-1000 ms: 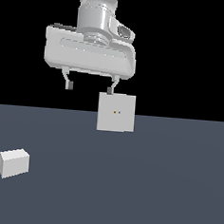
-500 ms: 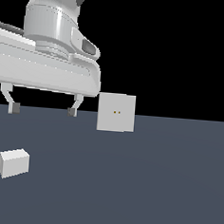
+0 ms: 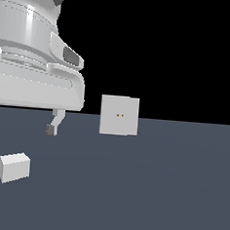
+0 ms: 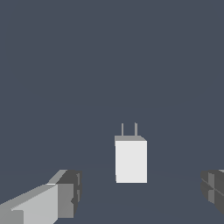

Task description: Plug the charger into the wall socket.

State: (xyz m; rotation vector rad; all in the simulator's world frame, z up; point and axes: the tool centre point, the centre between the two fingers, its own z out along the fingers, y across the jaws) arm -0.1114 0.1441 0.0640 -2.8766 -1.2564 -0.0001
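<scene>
Below the open, empty end effector (image 4: pixel 139 194) the charger (image 4: pixel 131 161) lies on the counter (image 3: pixel 154 198), between the two spread fingers but touching neither; its two prongs point away from the wrist. Well apart from the end effector, the wall socket (image 3: pixel 119 116) stands upright. One risk is a descent that is off-centre: a finger could land on the block or nudge it, skewing the prongs for insertion.
</scene>
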